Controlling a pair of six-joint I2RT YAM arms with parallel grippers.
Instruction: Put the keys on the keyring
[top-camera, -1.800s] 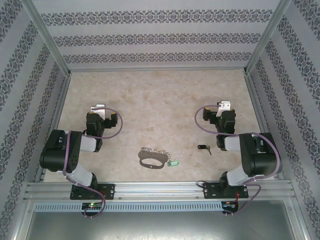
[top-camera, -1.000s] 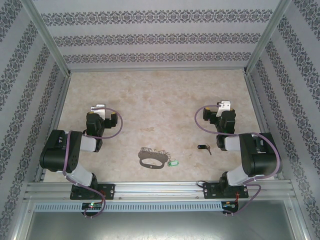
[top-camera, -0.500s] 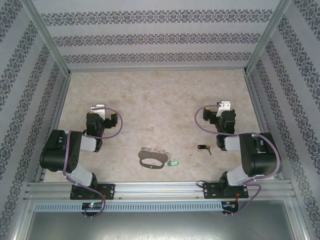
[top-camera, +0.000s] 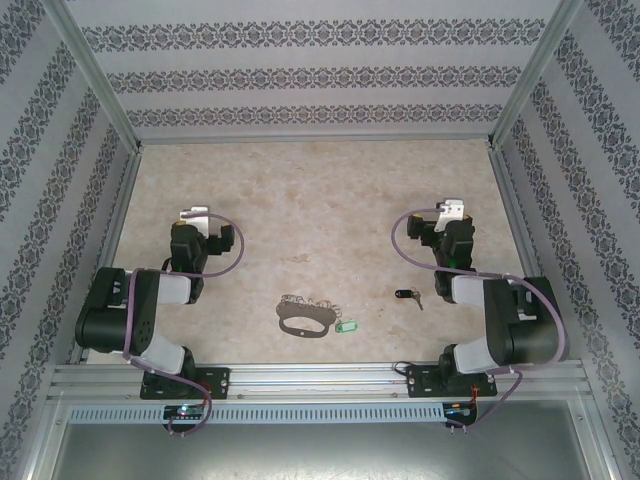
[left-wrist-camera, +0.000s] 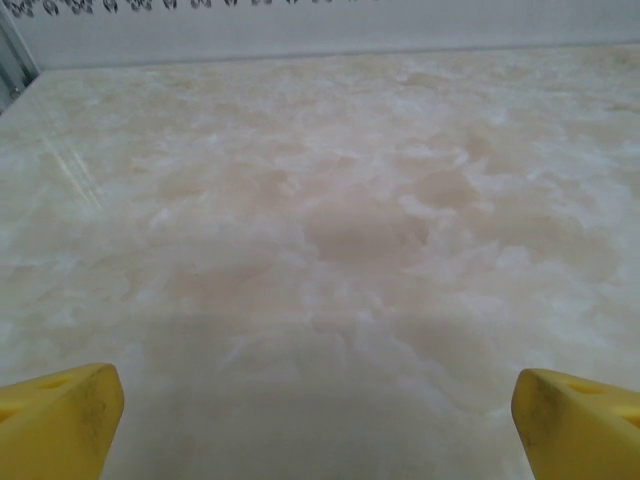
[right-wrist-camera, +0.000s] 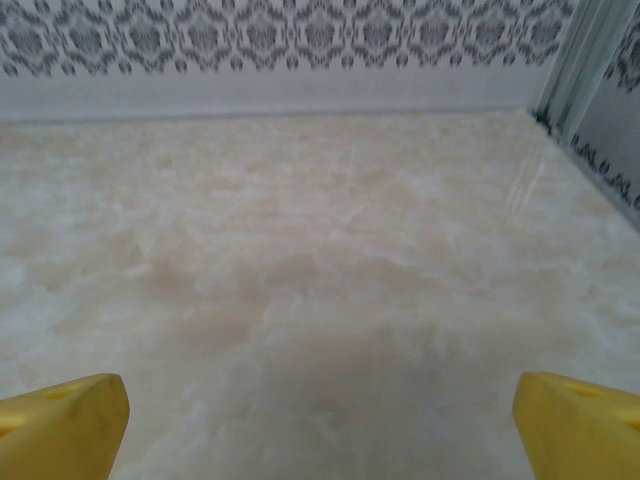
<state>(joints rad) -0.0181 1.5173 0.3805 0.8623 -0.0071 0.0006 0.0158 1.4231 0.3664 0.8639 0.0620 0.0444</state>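
Key (top-camera: 407, 295) flat on the tabletop (top-camera: 320, 190) near 5 o'clock, well apart from the keyring (top-camera: 305, 318) at 6 o'clock; probably laid out loose so each can be picked up separately. Left end effector (left-wrist-camera: 320, 420) and right end effector (right-wrist-camera: 320, 420) spread wide, gripping nothing, sitting at 9 and 3 o'clock and pointing toward 12. Hard to make out the small rings (top-camera: 300, 299) or the key's blade from above.
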